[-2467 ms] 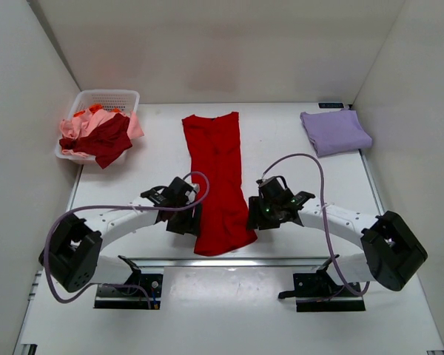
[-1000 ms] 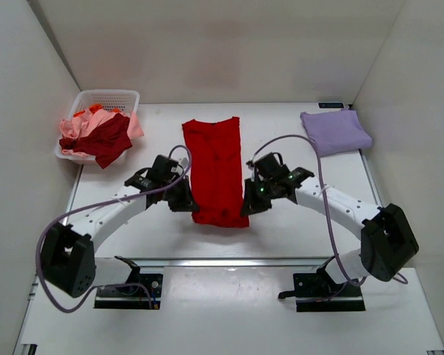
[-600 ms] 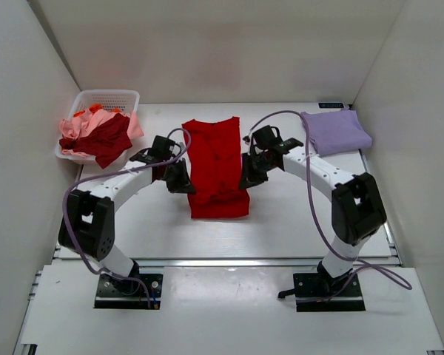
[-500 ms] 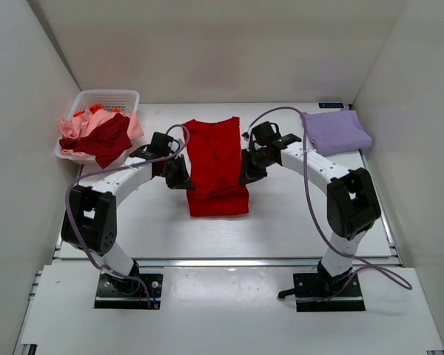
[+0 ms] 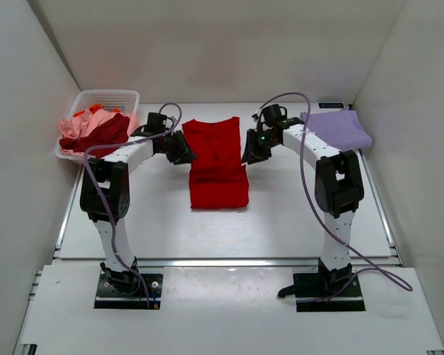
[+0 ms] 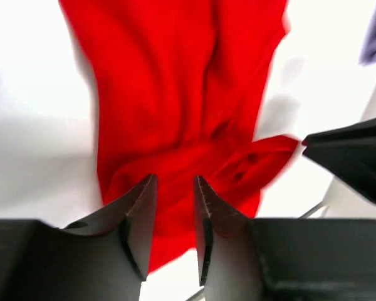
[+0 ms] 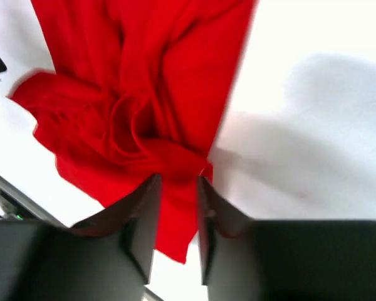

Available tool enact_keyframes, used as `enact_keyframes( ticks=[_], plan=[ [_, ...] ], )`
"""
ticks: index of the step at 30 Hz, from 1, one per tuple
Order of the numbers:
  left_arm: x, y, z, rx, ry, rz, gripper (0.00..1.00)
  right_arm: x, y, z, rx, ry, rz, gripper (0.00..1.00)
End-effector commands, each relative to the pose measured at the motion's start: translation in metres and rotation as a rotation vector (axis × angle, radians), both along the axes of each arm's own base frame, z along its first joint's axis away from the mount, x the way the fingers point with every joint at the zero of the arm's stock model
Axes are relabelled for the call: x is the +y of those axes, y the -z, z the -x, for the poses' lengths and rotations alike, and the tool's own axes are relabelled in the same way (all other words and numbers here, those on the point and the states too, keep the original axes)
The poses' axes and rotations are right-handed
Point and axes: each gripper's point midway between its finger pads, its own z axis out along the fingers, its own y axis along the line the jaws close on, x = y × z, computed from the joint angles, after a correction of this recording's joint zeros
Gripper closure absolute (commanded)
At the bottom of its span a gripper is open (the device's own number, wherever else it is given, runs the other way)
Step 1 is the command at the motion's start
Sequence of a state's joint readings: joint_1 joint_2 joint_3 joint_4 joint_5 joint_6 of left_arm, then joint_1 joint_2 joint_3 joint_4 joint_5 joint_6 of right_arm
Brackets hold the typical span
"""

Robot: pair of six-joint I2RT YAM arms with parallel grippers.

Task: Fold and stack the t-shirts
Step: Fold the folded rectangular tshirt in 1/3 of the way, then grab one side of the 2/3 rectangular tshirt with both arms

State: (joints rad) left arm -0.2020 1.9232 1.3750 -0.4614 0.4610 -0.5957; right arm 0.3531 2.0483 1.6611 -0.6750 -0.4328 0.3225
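Note:
The bright red t-shirt [image 5: 218,166] lies at the table's far middle, its near part doubled over towards the far end. My left gripper [image 5: 183,151] is at the shirt's left edge and my right gripper [image 5: 249,153] at its right edge. In the left wrist view the jaws [image 6: 174,182] stand narrowly apart with red cloth [image 6: 175,94] between them. In the right wrist view the jaws stand slightly apart over the edge of the red cloth [image 7: 150,75]. A folded pale lavender t-shirt [image 5: 337,131] lies at the far right.
A white basket [image 5: 107,97] at the far left holds pink [image 5: 75,129], dark red [image 5: 105,134] and orange [image 5: 96,109] shirts. White walls close in the table on the left, back and right. The arms' cables arch above the shirt's sides.
Both grippers have carried the red shirt's near end away from the bases towards the far end. The shirt went from a long strip to a shorter, doubled rectangle.

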Motion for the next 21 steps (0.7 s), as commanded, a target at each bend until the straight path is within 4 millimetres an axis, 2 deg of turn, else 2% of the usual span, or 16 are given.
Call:
enact_keyframes(
  ticks=[1, 3, 4, 6, 7, 8, 9, 10, 11, 12, 13, 14, 15, 16, 18, 21],
  plan=[
    [0.001, -0.049, -0.042, -0.138, -0.066, 0.171, 0.58, -0.013, -0.048, -0.043, -0.146, 0.103, -0.114, 0.70],
    [0.007, -0.059, -0.046, -0.154, -0.128, 0.204, 0.60, -0.012, -0.059, -0.043, -0.204, 0.103, -0.176, 0.63],
    [0.012, -0.056, -0.043, -0.160, -0.149, 0.205, 0.60, -0.017, -0.063, -0.046, -0.217, 0.127, -0.175, 0.60],
    [0.019, -0.050, -0.027, -0.160, -0.178, 0.184, 0.57, -0.025, -0.065, -0.040, -0.236, 0.154, -0.138, 0.57],
    [0.018, -0.054, -0.021, -0.175, -0.164, 0.178, 0.56, -0.023, -0.064, -0.034, -0.236, 0.146, -0.123, 0.55],
    [0.022, -0.046, -0.009, -0.151, -0.168, 0.157, 0.55, -0.029, -0.056, -0.027, -0.217, 0.154, -0.098, 0.54],
    [0.026, -0.037, 0.002, -0.143, -0.167, 0.126, 0.54, -0.025, -0.045, -0.011, -0.175, 0.135, -0.095, 0.54],
    [0.020, -0.039, 0.014, -0.148, -0.138, 0.105, 0.54, -0.025, -0.041, -0.003, -0.161, 0.132, -0.094, 0.54],
    [0.019, -0.020, 0.034, -0.105, -0.136, 0.054, 0.52, -0.023, -0.033, 0.012, -0.140, 0.124, -0.095, 0.54],
    [0.023, -0.011, 0.048, -0.095, -0.142, 0.006, 0.51, -0.024, -0.024, 0.026, -0.120, 0.120, -0.102, 0.54],
    [0.019, -0.012, 0.056, -0.116, -0.142, -0.027, 0.50, -0.019, -0.015, 0.044, -0.105, 0.106, -0.099, 0.53],
    [0.012, 0.003, 0.075, -0.090, -0.119, -0.055, 0.49, -0.015, -0.011, 0.049, -0.102, 0.108, -0.097, 0.53],
    [0.017, 0.013, 0.087, -0.088, -0.147, -0.093, 0.48, -0.014, -0.004, 0.064, -0.087, 0.104, -0.101, 0.53],
    [0.012, 0.012, 0.094, -0.095, -0.161, -0.098, 0.47, -0.011, 0.001, 0.073, -0.093, 0.102, -0.100, 0.53],
    [0.013, 0.034, 0.116, -0.063, -0.198, -0.114, 0.44, -0.008, 0.011, 0.088, -0.058, 0.116, -0.110, 0.52],
    [0.014, 0.048, 0.130, -0.057, -0.252, -0.130, 0.44, -0.001, 0.023, 0.106, -0.018, 0.121, -0.149, 0.50]
  ],
)
